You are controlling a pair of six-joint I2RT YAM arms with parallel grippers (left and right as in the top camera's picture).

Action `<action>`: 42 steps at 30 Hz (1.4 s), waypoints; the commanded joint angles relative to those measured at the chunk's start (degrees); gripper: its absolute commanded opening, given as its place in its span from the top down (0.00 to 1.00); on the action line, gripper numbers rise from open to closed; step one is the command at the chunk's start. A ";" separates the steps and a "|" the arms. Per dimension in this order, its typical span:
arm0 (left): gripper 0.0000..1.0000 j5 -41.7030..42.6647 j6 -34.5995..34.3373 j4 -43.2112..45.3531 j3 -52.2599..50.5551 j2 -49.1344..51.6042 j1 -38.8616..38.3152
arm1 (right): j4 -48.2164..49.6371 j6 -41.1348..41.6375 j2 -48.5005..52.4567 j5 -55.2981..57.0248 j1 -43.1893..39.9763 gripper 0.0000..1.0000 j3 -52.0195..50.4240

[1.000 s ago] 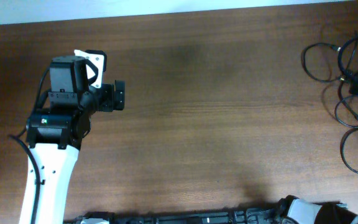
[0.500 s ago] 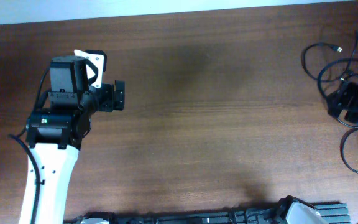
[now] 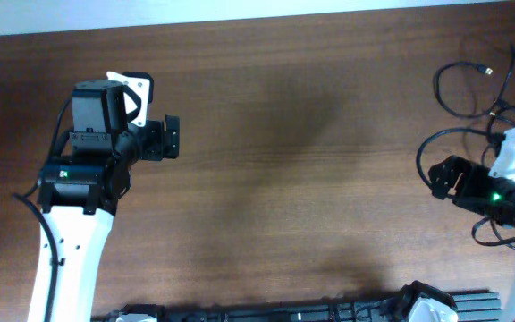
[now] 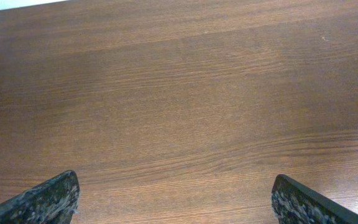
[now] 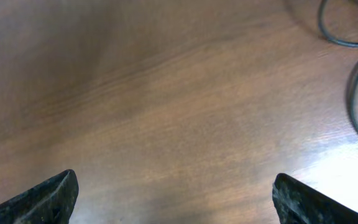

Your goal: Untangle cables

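Observation:
The cables [image 3: 437, 89] are thin black cords lying in loose loops at the table's right edge, one small plug [image 3: 483, 68] pointing up-right. My right gripper [image 3: 439, 176] hovers open at the left fringe of those loops, and its arm covers part of the bunch. In the right wrist view two cable arcs [image 5: 337, 42] curve past the top right corner, while the right gripper [image 5: 175, 177] has only bare wood between its fingers. My left gripper [image 3: 170, 138] stands open far to the left; the left wrist view shows the left gripper [image 4: 175, 180] over bare wood.
A brown wooden table [image 3: 293, 179] runs to a pale back edge. The left arm [image 3: 83, 179] rises from the front left. A black rail [image 3: 266, 313] lies along the front edge.
The right arm has come in from the right edge and swung left over the cable bunch, hiding part of it; the loops near it have not shifted. The left arm has not moved.

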 commanded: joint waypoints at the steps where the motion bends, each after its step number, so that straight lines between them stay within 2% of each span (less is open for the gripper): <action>1: 0.01 -0.17 -0.57 0.09 0.39 -0.55 0.17 | 2.29 -0.94 -1.81 -3.85 0.00 0.01 -3.56; 16: 0.01 -0.17 -0.57 0.09 0.39 -0.55 0.17 | 3.76 -1.33 -7.56 -7.78 0.00 0.01 -7.85; 31: 0.01 -0.17 -0.57 0.09 0.39 -0.55 0.17 | 0.59 -2.71 -7.58 -9.35 0.00 0.01 -7.85; 42: 0.01 -0.17 -0.57 0.09 0.39 -0.55 0.17 | 1.01 -6.84 -7.58 -15.93 0.00 0.01 -7.85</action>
